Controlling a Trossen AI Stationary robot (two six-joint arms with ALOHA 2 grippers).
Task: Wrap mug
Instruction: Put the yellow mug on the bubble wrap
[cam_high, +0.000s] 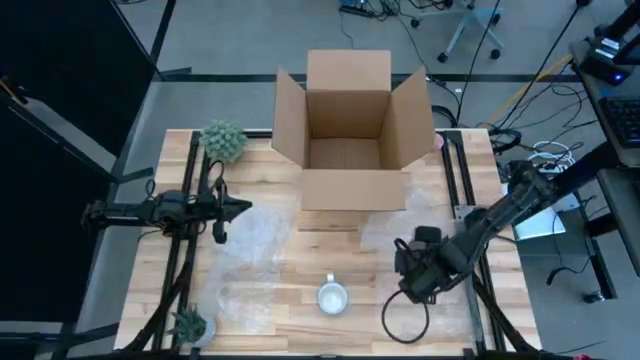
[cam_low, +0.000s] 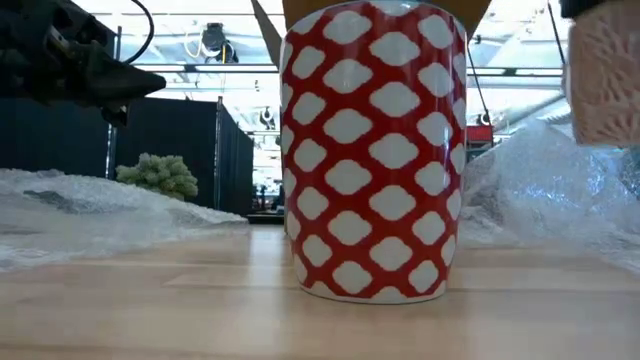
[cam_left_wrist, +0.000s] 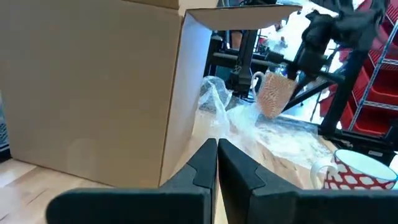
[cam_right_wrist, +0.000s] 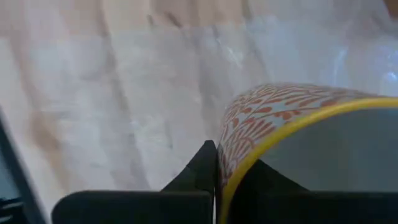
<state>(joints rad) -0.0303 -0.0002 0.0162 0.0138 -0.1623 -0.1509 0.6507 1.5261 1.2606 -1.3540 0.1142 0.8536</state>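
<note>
So there are actually two mugs here. The red and white mug (cam_high: 332, 297) stands upright on the desk (cam_high: 300, 250), well in front of the cardboard box (cam_high: 347, 130). The other one, an orange-patterned mug (cam_left_wrist: 274, 93) with a yellow rim, is up in the air, with the right gripper (cam_high: 420, 272) clamped on its rim, one finger inside and one outside. It hangs to the right of the red mug, over crumpled bubble wrap (cam_high: 385, 232).

My worry is that rim pinch. It's a thin grab on a heavy glazed thing, so I'd guess any quick swing or tilt lets it twist out and drop, maybe straight onto the red mug sitting nearby. The wrap is also bunched up rather than flat, so a mug set on it could tip over.

The left gripper (cam_high: 243, 208) hovers with its fingers pressed together over another sheet of wrap (cam_high: 250, 240) left of the red mug. If it doesn't pin that sheet, the plastic will probably just slide around.
</note>
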